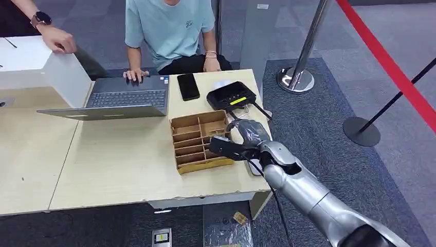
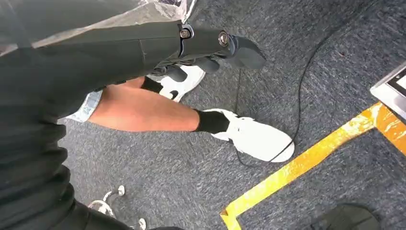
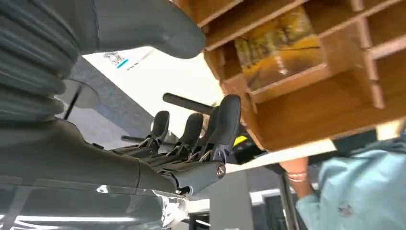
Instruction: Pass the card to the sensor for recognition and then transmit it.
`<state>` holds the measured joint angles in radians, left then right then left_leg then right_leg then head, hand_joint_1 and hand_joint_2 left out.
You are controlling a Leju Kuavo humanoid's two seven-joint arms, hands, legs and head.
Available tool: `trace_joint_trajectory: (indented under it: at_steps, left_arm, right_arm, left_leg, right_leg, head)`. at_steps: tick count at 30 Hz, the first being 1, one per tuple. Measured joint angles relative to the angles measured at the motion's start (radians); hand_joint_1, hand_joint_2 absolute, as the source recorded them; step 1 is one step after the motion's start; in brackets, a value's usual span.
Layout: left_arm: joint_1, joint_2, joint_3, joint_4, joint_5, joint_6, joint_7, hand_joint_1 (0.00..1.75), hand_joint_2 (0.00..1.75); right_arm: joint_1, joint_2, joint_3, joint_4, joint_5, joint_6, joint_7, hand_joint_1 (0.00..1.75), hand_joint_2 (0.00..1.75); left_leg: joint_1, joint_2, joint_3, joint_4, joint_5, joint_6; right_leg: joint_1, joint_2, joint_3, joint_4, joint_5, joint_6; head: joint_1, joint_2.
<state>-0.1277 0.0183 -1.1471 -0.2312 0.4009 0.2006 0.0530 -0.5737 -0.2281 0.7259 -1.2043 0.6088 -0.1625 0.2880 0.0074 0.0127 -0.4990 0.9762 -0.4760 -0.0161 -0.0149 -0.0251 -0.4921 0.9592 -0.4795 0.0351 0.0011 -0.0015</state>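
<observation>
A brown cardboard organizer (image 1: 198, 140) with several slots stands on the table's right part. Its front panel is yellow, and a yellow picture card (image 3: 277, 48) sits in one compartment in the right wrist view. The black sensor box (image 1: 231, 95) with a yellow label lies just behind the organizer. My right hand (image 1: 231, 146) is at the organizer's right side, dark fingers (image 3: 210, 134) straight and apart from the thumb (image 3: 143, 28), holding nothing. My left hand (image 2: 206, 48) hangs over the carpet, empty.
A person in a teal shirt (image 1: 169, 31) sits behind the table at an open laptop (image 1: 123, 100), with a black phone (image 1: 188, 86) beside it. Another person's hand (image 1: 57, 38) rests on a white box (image 1: 46, 67). A leg and white shoe (image 2: 253, 139) are near my left hand. Stanchions (image 1: 298, 77) stand at right.
</observation>
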Motion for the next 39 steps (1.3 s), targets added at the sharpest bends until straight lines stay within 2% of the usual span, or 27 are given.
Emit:
trace_joint_trajectory:
  at_steps: [2,5,15,28,39]
  left_arm:
    - [0.000,0.000,0.000,0.000,0.000,0.000,0.000,0.00,1.75]
    - [-0.001,0.000,0.000,0.000,-0.003,0.000,0.000,0.00,1.75]
    - [-0.001,0.000,0.000,0.000,-0.012,-0.005,0.004,0.00,1.75]
    - [-0.001,-0.002,0.000,0.000,-0.017,-0.009,0.004,0.00,1.75]
    - [-0.001,-0.006,0.000,0.000,-0.024,-0.010,0.005,0.00,1.75]
  right_arm:
    - [-0.001,0.001,-0.001,0.014,-0.003,0.000,-0.002,0.86,1.75]
    - [-0.007,0.007,-0.005,0.043,-0.014,0.000,-0.006,0.79,1.75]
    - [-0.054,0.032,-0.005,0.125,-0.010,0.005,-0.017,0.82,1.75]
    - [-0.097,0.062,-0.003,0.159,-0.007,0.008,-0.023,0.72,1.75]
    - [-0.101,0.098,0.009,0.197,0.003,0.012,-0.025,0.73,1.75]
  left_leg:
    - [0.000,0.000,0.000,0.000,0.000,0.000]
    - [0.000,0.000,0.000,0.000,0.000,0.000]
    - [0.000,0.000,0.000,0.000,0.000,0.000]
    - [0.000,0.000,0.000,0.000,0.000,0.000]
    - [0.000,0.000,0.000,0.000,0.000,0.000]
  right_leg:
    - [0.000,0.000,0.000,0.000,0.000,0.000]
    - [0.000,0.000,0.000,0.000,0.000,0.000]
    - [0.000,0.000,0.000,0.000,0.000,0.000]
    - [0.000,0.000,0.000,0.000,0.000,0.000]
    - [0.000,0.000,0.000,0.000,0.000,0.000]
  head:
    - [0.000,0.000]
    - [0.000,0.000]
    - [0.000,0.000]
    - [0.000,0.000]
    - [0.000,0.000]
